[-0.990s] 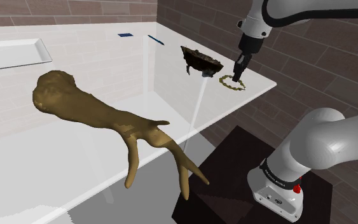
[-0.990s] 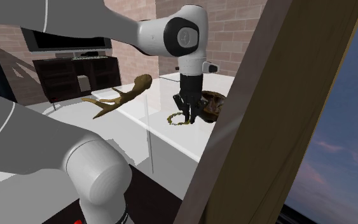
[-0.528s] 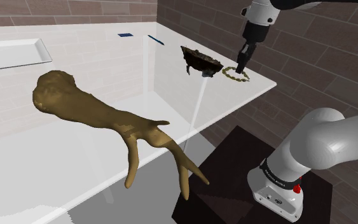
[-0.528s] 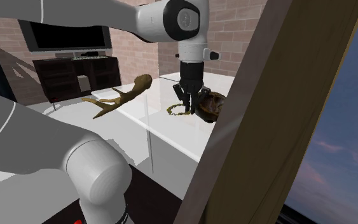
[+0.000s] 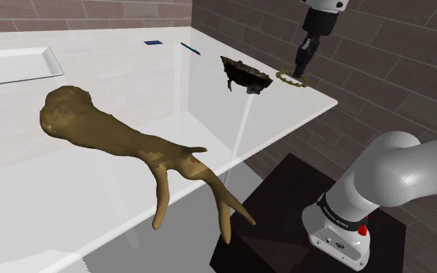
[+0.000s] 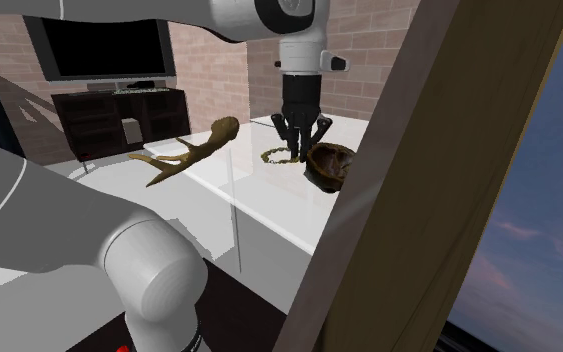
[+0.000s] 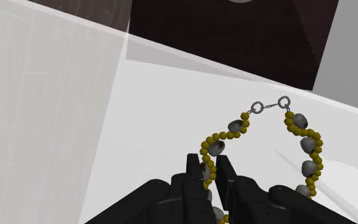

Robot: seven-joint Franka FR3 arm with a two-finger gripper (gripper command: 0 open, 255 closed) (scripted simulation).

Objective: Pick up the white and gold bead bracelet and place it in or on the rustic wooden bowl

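The bead bracelet [image 7: 305, 144], gold beads with pale grey-white ones and a ring clasp, hangs from my gripper [image 7: 209, 168], which is shut on one strand of it. In the shoulder view the gripper [image 5: 300, 72] holds the bracelet [image 5: 289, 79] above the white table [image 5: 116, 202], just right of the dark brown bowl [image 5: 245, 74]. In the second exterior view the bracelet [image 6: 277, 157] dangles left of the bowl [image 6: 329, 165], with the gripper [image 6: 302, 148] above and between them.
A large brown antler-shaped piece of wood [image 5: 123, 139] lies across the table's middle. A white tray [image 5: 15, 66] sits at the far left and small blue items [image 5: 153, 43] at the back. A wooden post [image 6: 419, 180] hides the second exterior view's right.
The gripper has risen from the tabletop with the bracelet in it. The bracelet left the surface and now hangs beside the bowl's edge.
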